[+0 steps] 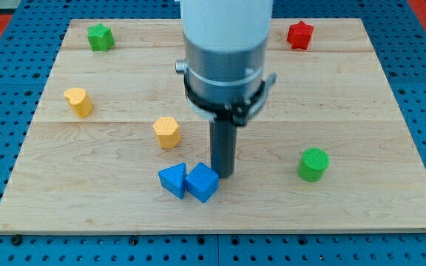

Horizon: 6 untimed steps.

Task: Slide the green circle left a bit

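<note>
The green circle (313,164), a short cylinder, stands at the view's lower right on the wooden board (361,89). My tip (222,174) rests on the board well to the left of it, with a wide gap between them. The tip is right beside the upper right corner of the blue cube (202,182), touching or nearly so.
A blue triangular block (173,179) sits against the blue cube's left. A yellow hexagon (166,132) lies up-left of the tip. A yellow heart-like block (78,101) is at the left, a green star (100,36) at top left, a red star (299,34) at top right.
</note>
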Motion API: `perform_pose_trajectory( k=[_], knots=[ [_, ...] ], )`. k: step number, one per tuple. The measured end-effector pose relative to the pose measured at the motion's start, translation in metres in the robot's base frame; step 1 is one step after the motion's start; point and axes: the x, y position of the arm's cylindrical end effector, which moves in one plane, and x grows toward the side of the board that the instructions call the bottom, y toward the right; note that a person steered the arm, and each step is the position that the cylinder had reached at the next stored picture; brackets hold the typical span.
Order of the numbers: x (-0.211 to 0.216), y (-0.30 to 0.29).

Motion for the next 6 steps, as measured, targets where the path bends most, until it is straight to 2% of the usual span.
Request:
perform_pose_trajectory(
  k=[1, 3, 6],
  knots=[
    [0.022, 0.013],
    [0.011, 0.107],
    [0.007, 0.127]
  ],
)
